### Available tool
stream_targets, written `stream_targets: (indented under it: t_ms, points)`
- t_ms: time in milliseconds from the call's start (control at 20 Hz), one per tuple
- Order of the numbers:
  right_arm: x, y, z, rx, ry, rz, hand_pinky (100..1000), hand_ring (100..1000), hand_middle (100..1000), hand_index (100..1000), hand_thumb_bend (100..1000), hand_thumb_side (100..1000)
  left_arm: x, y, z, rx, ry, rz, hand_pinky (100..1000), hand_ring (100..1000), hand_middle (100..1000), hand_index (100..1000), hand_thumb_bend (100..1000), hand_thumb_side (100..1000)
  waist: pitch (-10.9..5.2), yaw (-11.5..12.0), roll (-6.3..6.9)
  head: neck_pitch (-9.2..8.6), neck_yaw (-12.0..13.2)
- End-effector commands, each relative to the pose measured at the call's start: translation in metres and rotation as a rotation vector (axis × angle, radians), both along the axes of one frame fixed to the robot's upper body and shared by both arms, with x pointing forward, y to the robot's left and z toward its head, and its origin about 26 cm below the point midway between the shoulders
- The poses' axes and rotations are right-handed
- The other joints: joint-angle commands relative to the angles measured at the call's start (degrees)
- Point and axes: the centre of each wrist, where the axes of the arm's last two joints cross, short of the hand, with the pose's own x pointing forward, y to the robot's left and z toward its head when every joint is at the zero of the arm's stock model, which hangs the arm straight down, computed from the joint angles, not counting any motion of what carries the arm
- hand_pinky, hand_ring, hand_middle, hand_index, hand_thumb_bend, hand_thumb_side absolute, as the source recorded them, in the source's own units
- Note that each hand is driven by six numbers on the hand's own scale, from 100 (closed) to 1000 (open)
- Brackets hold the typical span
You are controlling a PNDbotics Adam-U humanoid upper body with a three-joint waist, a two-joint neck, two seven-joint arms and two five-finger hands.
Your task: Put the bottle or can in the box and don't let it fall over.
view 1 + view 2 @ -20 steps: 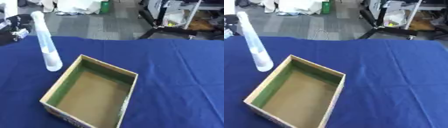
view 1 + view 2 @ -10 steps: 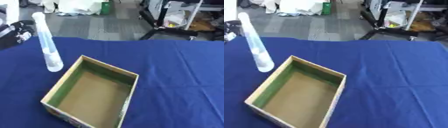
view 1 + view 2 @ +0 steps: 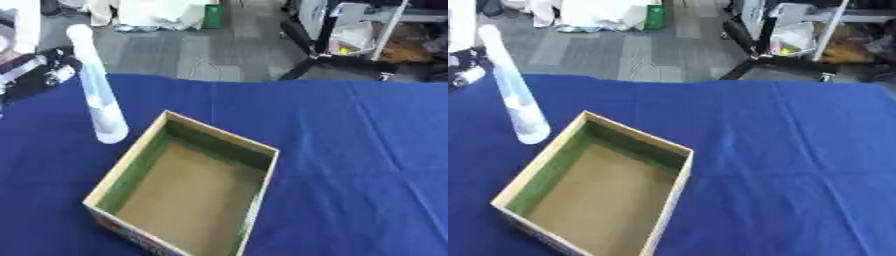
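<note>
Left hand [image 3: 39, 70] shows only in part at the far left edge of the worktop [image 3: 367, 165], as black and silver shapes above the blue cloth; whether its fingers are straight or curled cannot be told. It is near the bottle [image 3: 96, 90] but apart from it. The right hand does not appear in either view.

The bottle is tall, slim and pale, see-through, with a white rounded cap at its top. It stands upright on its base on the blue cloth, toward the far left part of the worktop. Its base is just beside the far left corner of the box [image 3: 188, 187], outside the box, and it cannot be told whether the two touch.

The box is an open cardboard carton with a brown floor and green inner walls, set askew so that one corner points toward the far edge. It sits left of the worktop's middle and reaches to the near edge of the view. Nothing lies inside it.

Blue cloth covers the whole worktop, with light creases on the right side. Beyond the far edge lies a grey floor [image 3: 175, 50].
</note>
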Motion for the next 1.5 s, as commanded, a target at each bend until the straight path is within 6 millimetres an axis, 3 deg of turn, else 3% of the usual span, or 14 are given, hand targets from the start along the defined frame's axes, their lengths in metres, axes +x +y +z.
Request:
stream_targets:
  t_ms: [50,650,950,1100,1500]
  points:
    - [-0.002,-0.002,0.010,-0.024,-0.023,0.002,960,1000,1000,1000,100,527,0.000,0.000,0.017,0.026,-0.033,0.002,1000,1000,1000,974,130,818,-1.46,-0.18,0.19,-0.87,0.16]
    - [-0.001,-0.001,0.010,-0.026,-0.026,0.007,960,1000,1000,1000,100,521,0.010,-0.005,0.011,0.014,-0.008,0.039,1000,1000,1000,961,122,826,-1.21,-0.64,0.04,-1.30,0.33]
    - [-0.001,0.000,0.009,-0.027,-0.026,0.009,960,1000,1000,1000,100,518,0.013,-0.009,0.009,-0.009,-0.007,0.043,1000,1000,932,934,100,806,-1.08,-0.63,-0.17,-1.30,0.58]
    - [-0.001,0.000,0.009,-0.029,-0.026,0.009,960,1000,1000,1000,100,516,0.014,-0.012,0.010,-0.025,-0.013,0.036,1000,958,860,908,100,796,-1.02,-0.63,-0.29,-1.26,0.70]
    - [-0.001,0.000,0.009,-0.026,-0.024,0.009,960,1000,1000,1000,100,521,0.016,-0.022,0.015,-0.040,-0.022,-0.035,1000,860,822,804,100,750,-0.94,-0.66,-0.36,-1.29,0.79]
